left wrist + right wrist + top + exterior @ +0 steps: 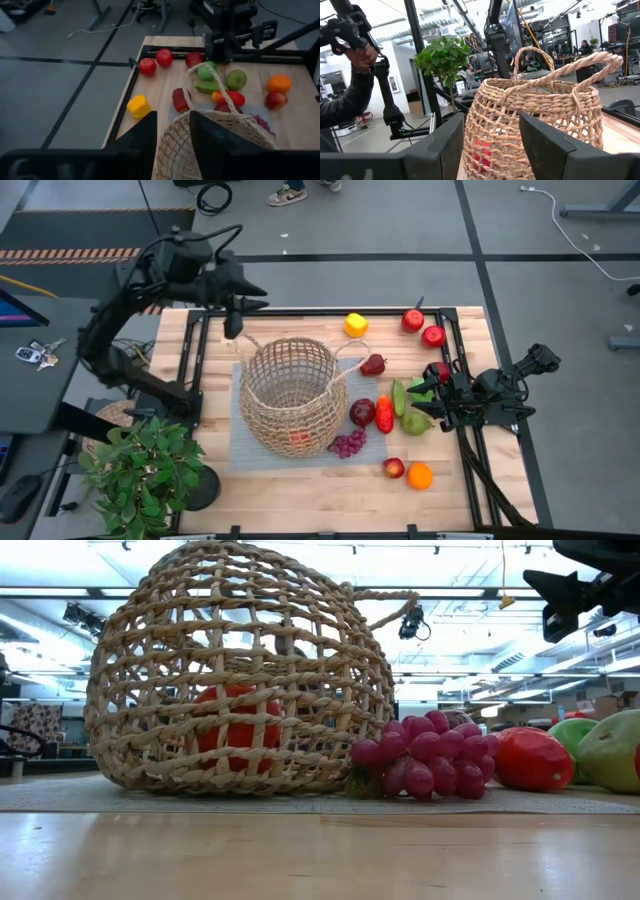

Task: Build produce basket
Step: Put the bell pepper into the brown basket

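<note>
A wooden table [300, 490] with a dark metal frame [192, 350] along its edges filled the middle of the high view, and a grey mat [240, 450] lay on its centre. At the near left corner stood a potted green plant [145, 470], its leaves spreading over the table's edge (the same plant [447, 60] showed in the right wrist view). Left of the table was a dark side surface [30, 370] with a bunch of keys [35, 353] on it. At the far edge of the high view a person's shoes [288, 192] stood on the grey floor, near a coiled black cable [212, 195]. A white cable [575, 230] trailed across the floor at the far right. In the right wrist view a person's hand [362, 57] in a dark sleeve [347, 102] gripped a black handle.
</note>
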`<state>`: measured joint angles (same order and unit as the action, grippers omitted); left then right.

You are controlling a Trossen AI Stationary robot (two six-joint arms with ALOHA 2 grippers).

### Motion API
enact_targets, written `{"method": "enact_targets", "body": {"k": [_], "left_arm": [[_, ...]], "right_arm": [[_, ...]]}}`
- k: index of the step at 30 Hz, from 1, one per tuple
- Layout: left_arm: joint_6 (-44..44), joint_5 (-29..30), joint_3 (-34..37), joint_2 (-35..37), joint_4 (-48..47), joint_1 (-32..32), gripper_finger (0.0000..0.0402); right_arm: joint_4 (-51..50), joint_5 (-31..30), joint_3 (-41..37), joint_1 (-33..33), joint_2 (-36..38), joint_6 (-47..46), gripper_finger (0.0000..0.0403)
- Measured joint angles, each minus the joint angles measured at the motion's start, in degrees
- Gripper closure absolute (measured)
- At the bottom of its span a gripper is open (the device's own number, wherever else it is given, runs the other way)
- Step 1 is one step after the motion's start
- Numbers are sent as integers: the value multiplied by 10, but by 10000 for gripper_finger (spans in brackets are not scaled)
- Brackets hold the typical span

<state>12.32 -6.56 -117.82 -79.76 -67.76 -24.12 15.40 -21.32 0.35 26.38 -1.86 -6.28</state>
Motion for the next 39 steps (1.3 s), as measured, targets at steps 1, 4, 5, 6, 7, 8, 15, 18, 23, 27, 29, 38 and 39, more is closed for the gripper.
{"method": "enact_targets", "body": {"k": [1, 4, 5, 6, 7, 8, 15, 18, 23, 27, 29, 38, 39], "left_arm": [[-4, 5, 31, 19, 18, 0, 281], [-16, 18, 128, 81, 80, 0, 280], [-19, 21, 160, 100, 100, 0, 280], [-26, 26, 191, 120, 120, 0, 280], [-30, 30, 220, 139, 141, 0, 280], [-34, 32, 249, 159, 160, 0, 280], [-75, 40, 416, 284, 272, 0, 280], [-88, 40, 472, 331, 307, 0, 280], [-107, 63, 561, 412, 364, 0, 280], [-132, 77, 637, 477, 419, 0, 280], [-145, 77, 678, 509, 451, 0, 280], [-174, 62, 848, 625, 576, 0, 280], [-174, 54, 861, 636, 595, 0, 280]], "right_arm": [[0, 0, 0, 0, 0, 0, 206], [0, 0, 0, 0, 0, 0, 206], [0, 0, 0, 0, 0, 0, 206], [0, 0, 0, 0, 0, 0, 206], [0, 0, 0, 0, 0, 0, 206], [0, 0, 0, 0, 0, 0, 206], [0, 0, 0, 0, 0, 0, 206], [0, 0, 0, 0, 0, 0, 206], [0, 0, 0, 0, 0, 0, 206], [0, 0, 0, 0, 0, 0, 206], [0, 0, 0, 0, 0, 0, 206], [0, 0, 0, 0, 0, 0, 206], [0, 0, 0, 0, 0, 0, 206]]}}
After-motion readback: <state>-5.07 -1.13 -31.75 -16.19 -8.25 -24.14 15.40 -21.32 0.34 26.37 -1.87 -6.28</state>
